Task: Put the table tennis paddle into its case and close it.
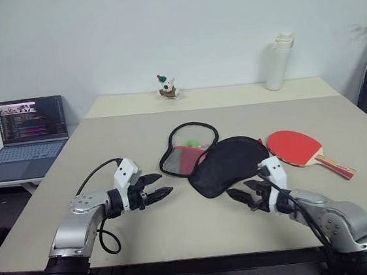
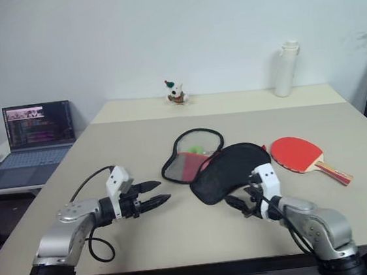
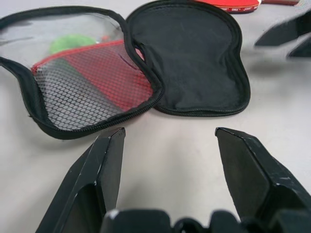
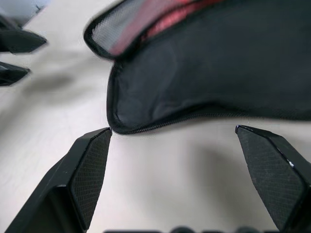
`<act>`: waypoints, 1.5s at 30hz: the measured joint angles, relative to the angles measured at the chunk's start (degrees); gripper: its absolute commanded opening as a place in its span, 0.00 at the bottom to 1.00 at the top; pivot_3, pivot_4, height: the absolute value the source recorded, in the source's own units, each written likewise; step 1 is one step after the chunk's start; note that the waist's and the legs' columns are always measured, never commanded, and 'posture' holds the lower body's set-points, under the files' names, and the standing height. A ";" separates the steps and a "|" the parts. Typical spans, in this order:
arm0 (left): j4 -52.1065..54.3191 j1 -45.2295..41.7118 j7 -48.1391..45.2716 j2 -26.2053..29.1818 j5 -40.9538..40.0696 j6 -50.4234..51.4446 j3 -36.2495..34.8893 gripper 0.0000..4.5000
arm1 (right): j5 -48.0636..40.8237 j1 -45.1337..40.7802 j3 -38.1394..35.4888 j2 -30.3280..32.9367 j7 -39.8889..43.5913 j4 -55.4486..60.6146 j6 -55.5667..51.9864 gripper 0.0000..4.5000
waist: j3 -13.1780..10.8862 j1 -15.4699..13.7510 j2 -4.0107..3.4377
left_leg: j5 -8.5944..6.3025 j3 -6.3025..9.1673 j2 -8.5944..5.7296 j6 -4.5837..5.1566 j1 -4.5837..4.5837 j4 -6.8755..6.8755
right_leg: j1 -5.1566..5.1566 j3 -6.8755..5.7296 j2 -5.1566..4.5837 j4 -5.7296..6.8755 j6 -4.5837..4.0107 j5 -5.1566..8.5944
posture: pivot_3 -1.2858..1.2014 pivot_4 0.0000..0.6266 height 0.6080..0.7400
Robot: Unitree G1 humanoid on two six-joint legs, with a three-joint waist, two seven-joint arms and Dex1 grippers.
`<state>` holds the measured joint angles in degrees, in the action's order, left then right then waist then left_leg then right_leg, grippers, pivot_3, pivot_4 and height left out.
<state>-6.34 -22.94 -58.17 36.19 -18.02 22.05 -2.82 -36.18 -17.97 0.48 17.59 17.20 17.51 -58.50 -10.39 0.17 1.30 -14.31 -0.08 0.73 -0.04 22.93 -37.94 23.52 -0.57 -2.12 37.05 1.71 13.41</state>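
- Head views: on my beige tabletop (image 1: 147, 233) the flat fabric case (image 1: 208, 158) lies unzipped and folded out, its black half (image 1: 229, 164) towards my right and its red-and-mesh half (image 1: 186, 149) towards my left, the two joined where they meet.
- The table tennis paddle with the round red rubber face and striped wooden handle (image 1: 301, 150) lies flat just right of the black half, outside the case, handle pointing towards me and to the right.
- My left end effector (image 1: 156, 187) hovers near the mesh half's left edge, fingers spread, holding nothing.
- My right end effector (image 1: 244, 195) sits just in front of the black half, fingers spread, empty.
- Farther back I see a small toy figure (image 1: 167, 87) and a tall white bottle (image 1: 279, 62); an open laptop (image 1: 30, 130) sits off to the left.
- Left wrist view: both black fingers (image 3: 99, 170) stand apart over bare tabletop, the mesh half just beyond them with something green (image 3: 73, 42) under it.
- Right wrist view: the fingers (image 4: 90, 165) are wide apart, the black half's zipper rim (image 4: 160, 124) close ahead; I cannot tell whether one tip touches it.
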 measured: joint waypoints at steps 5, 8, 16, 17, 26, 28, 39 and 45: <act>0.08 0.10 0.81 -0.12 -0.01 -0.03 0.00 0.71 | 2.31 -3.46 2.32 -3.18 -1.23 -3.97 -0.27 1.00 | 0.00 0.01 0.00 | 0.00 -0.03 -0.01 0.00 0.01 0.00 | 0.01 0.01 0.00 -0.01 0.00 -0.01 | 0.52 0.24 1.00; 0.19 0.09 1.48 -0.46 -0.01 -0.18 0.06 0.71 | 5.05 -6.25 4.32 -6.05 -1.54 -7.59 1.25 1.00 | 0.00 0.13 0.00 | 0.00 -0.03 0.00 0.00 0.00 0.00 | 0.04 0.01 0.02 0.03 -0.01 -0.01 | 0.52 0.24 1.00; 0.76 0.09 2.52 -0.81 0.01 -0.31 0.21 0.71 | 9.31 -7.92 6.25 -9.36 -2.59 -10.32 3.19 1.00 | 0.00 0.31 0.00 | 0.00 -0.03 0.01 0.00 0.01 0.01 | 0.05 0.02 0.03 0.03 -0.05 -0.04 | 0.52 0.24 1.00; 1.34 0.13 2.53 -0.82 0.02 -0.32 0.25 0.71 | 9.56 -7.87 6.15 -9.24 -2.85 -10.00 2.72 1.00 | 0.00 0.31 0.00 | 0.00 -0.03 0.01 0.00 0.01 0.01 | 0.05 0.01 0.02 0.03 -0.05 -0.04 | 0.52 0.24 1.00; 1.99 0.64 2.58 -0.82 0.17 -0.88 0.31 0.71 | 9.55 -7.35 1.81 -8.38 -6.15 -5.89 -5.01 1.00 | 0.00 0.27 0.00 | 0.00 -0.03 0.00 0.00 0.01 0.01 | 0.04 0.01 0.01 0.02 -0.23 -0.14 | 0.52 0.24 1.00; 1.99 0.64 2.58 -0.90 0.23 -0.94 0.45 0.71 | 9.02 -7.26 0.23 -9.20 -6.57 -5.65 -6.05 1.00 | 0.00 0.27 0.00 | 0.00 -0.03 0.00 0.00 0.01 0.01 | 0.04 0.01 0.01 0.02 -0.22 -0.14 | 0.52 0.24 1.00; 1.99 0.61 2.58 -1.10 0.58 -1.24 1.71 0.71 | 9.27 -10.31 -2.76 -18.67 -9.65 -12.07 -3.40 1.00 | 0.00 1.62 0.00 | 0.00 -0.05 0.08 0.00 -0.06 0.03 | 0.05 0.03 0.08 0.07 -0.21 -0.13 | 0.52 0.24 1.00; 2.33 0.72 2.63 -1.09 0.73 -1.23 2.47 0.72 | 10.74 -10.44 -0.17 -18.87 -9.39 -13.53 -1.46 0.67 | 0.00 1.68 0.00 | 0.00 -0.04 0.08 0.00 -0.01 0.08 | 0.10 0.03 0.09 0.05 -0.24 -0.14 | 0.52 0.24 1.00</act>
<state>-4.01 -22.23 -55.54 35.11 -17.29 20.81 -0.35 -25.43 -28.41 0.30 -1.29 7.80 3.98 -59.96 -10.39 1.85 1.30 -14.31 -0.12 0.80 -0.04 22.92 -37.86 23.62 -0.54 -2.03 37.10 1.47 13.27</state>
